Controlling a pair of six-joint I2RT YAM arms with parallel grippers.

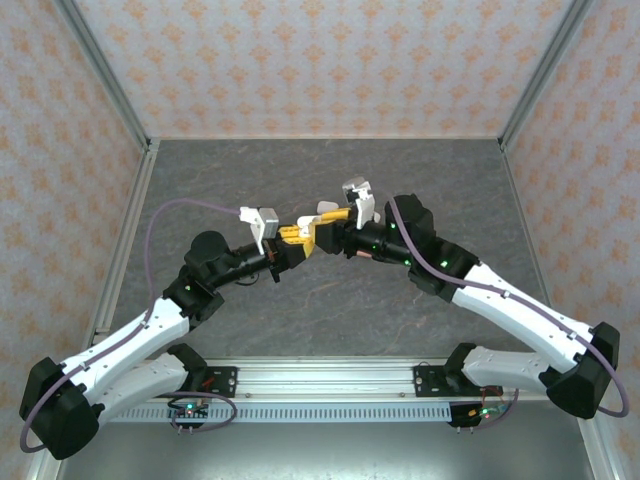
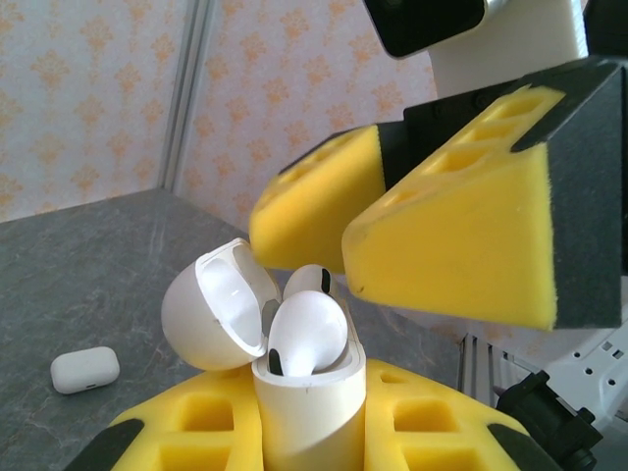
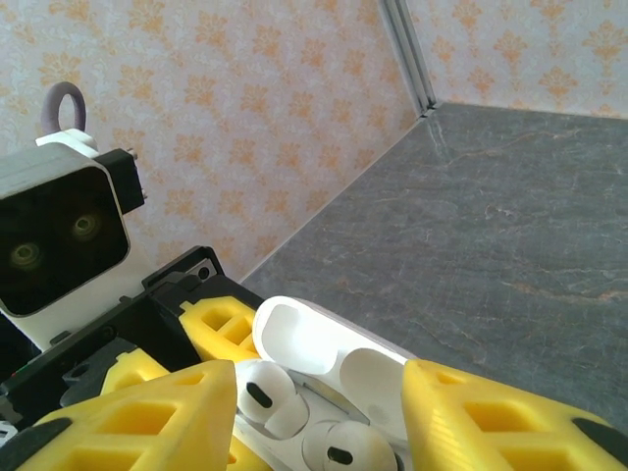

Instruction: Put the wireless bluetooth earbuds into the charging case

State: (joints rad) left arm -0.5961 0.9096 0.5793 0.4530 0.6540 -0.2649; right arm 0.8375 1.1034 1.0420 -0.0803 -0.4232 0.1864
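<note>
White pebble-shaped case [image 2: 304, 402], lid open, holds two white earbuds [image 2: 307, 334]. Left gripper [image 2: 304, 437] pinches it; right gripper [image 3: 314, 417] spread. Grey stone-look tabletop [image 3: 510, 226], papered walls [image 3: 245, 98].

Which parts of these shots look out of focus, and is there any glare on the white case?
Left wrist view: the right gripper looms close and soft-edged, while the charging case is sharper, its lid's inside nearly washed out. Right wrist view: its own fingers blur along the bottom. Top view: even light, faint shadows under the arms.
</note>
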